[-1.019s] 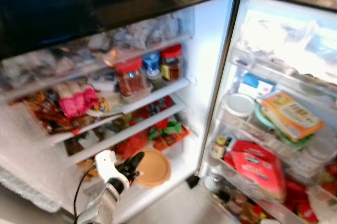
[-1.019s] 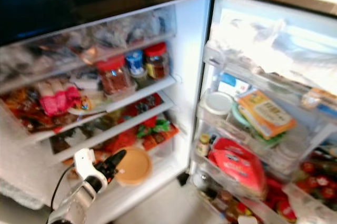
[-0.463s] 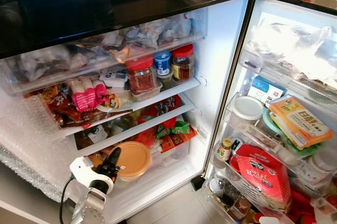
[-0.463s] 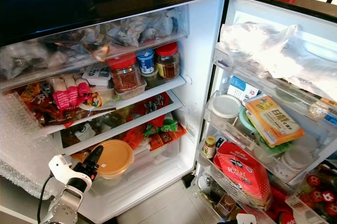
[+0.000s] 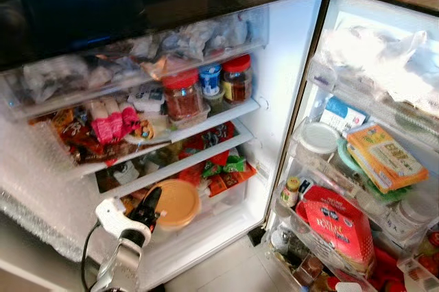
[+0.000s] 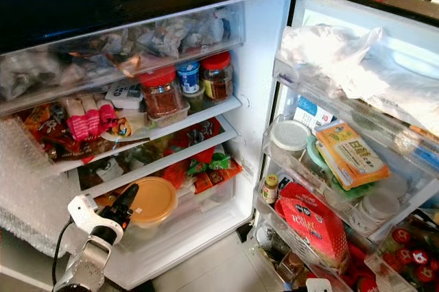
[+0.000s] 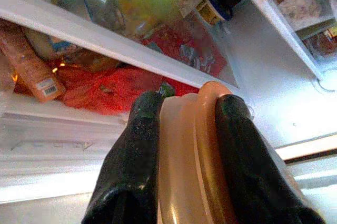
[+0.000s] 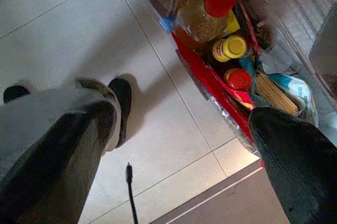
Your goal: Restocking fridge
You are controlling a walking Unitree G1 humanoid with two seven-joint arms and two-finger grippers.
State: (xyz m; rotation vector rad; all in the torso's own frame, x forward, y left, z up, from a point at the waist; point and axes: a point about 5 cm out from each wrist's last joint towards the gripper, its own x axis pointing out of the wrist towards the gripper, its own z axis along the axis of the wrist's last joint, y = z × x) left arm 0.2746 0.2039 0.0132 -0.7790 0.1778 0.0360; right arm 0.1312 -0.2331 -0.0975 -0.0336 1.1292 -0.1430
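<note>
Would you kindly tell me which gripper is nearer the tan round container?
Left. The left gripper clamps the tan round container; the right gripper hangs open above the floor.

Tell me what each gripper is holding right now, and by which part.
The left gripper pinches the round tan container by its rim, one finger on each side of the edge, at the fridge's bottom shelf. The right gripper hangs open above the floor, holding nothing.
</note>
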